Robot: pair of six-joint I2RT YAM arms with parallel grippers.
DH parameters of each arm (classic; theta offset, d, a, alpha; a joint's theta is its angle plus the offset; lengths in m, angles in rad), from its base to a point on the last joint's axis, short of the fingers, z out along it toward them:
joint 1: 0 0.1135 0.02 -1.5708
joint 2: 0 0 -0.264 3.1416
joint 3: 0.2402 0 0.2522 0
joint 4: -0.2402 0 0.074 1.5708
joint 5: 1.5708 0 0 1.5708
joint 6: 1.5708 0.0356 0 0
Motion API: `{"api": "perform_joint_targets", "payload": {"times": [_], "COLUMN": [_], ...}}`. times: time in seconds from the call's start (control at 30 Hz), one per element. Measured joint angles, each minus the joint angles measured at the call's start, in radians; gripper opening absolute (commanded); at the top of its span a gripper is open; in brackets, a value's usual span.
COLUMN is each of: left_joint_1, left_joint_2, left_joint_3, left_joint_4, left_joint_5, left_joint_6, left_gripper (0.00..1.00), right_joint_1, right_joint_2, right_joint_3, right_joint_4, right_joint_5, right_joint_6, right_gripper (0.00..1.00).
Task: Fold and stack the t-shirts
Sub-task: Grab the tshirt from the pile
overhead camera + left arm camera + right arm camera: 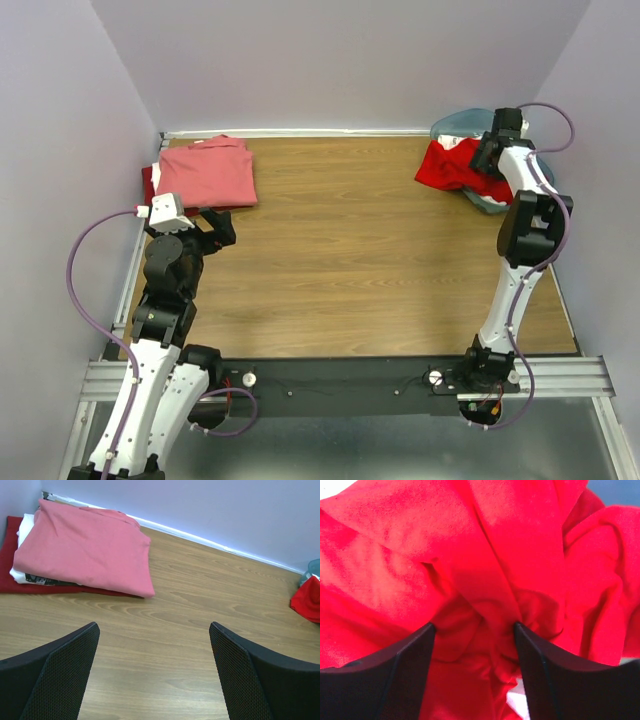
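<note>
Right gripper (475, 630) on red shirt (485, 555).
Its jaws stand apart, astride a bunched fold; left gripper (154, 625) wide open, pink shirt (85, 550) ahead-left.

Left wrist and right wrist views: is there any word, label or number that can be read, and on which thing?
No text is readable.
White shirt under the pink shirt: dark print shows only as a thin strip, unreadable.
Bright red shirt: small white patch at the lower edge, perhaps a label; no letters visible.
</note>
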Motion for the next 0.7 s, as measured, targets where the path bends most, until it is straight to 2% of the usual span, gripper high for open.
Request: {"api": "perform_joint_targets", "payload": {"times": [0.1,0.13,0.23,0.3,0.7], "left_joint_1": [0.000,0.000,0.000,0.000,0.000], "left_joint_2": [0.000,0.000,0.000,0.000,-0.029], "left_joint_3": [0.000,0.000,0.000,0.000,-0.002], "left_joint_4": [0.000,0.000,0.000,0.000,0.000], "left_joint_5": [-0.001,-0.002,-0.002,-0.003,-0.006], "left_joint_6": [0.000,0.000,0.000,0.000,0.000], "left_gripper": [0.98,0.98,0.98,0.98,0.98], "right_joint_1": [-0.009,-0.014,-0.028,-0.037,-0.050], "right_joint_2": [0.014,0.016,0.016,0.016,-0.010], "right_joint_3": [0.024,0.034,0.066,0.084,0.106], "right_joint_4": [-0.015,-0.023,-0.035,-0.038,-0.070], "right_joint_5": [-0.006,-0.012,-0.030,-0.040,-0.080], "right_joint_6": [0.004,0.004,0.007,0.007,-0.056], "right_gripper": [0.50,0.35,0.09,0.01,0.01]}}
